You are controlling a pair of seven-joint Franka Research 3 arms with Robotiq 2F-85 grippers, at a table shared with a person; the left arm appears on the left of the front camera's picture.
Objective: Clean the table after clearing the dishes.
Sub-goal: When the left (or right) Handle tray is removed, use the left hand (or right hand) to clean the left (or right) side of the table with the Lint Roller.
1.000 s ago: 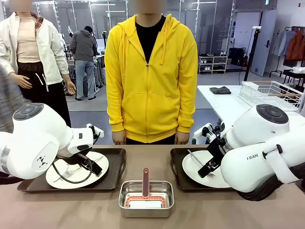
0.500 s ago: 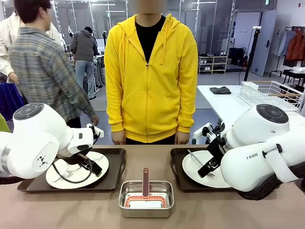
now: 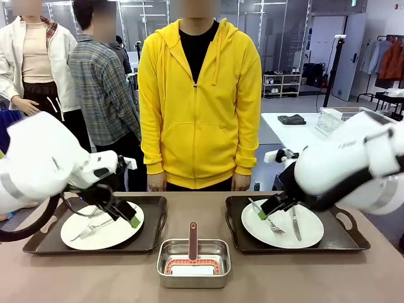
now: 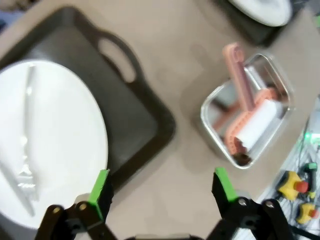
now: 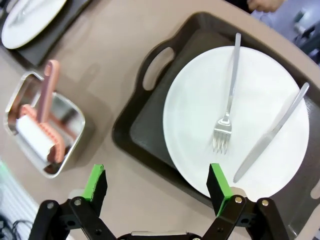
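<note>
Dishes (image 3: 312,228) sit on the table (image 3: 284,278); left gripper (image 4: 162,184) and right gripper (image 5: 155,182) gape.

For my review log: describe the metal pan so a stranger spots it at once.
Find the brown table before the person in yellow. The metal pan sits between the left tray and right tray, nearer the robot. It alone is shiny steel, holding a pink-handled roller.

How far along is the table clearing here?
Nothing done: the left tray and right tray, plates on them, sit on the table. In hand: the left gripper and right gripper hang open above the trays' inner ends, empty. Left: removing both trays, then cleaning; the roller lies in the steel pan.
</note>
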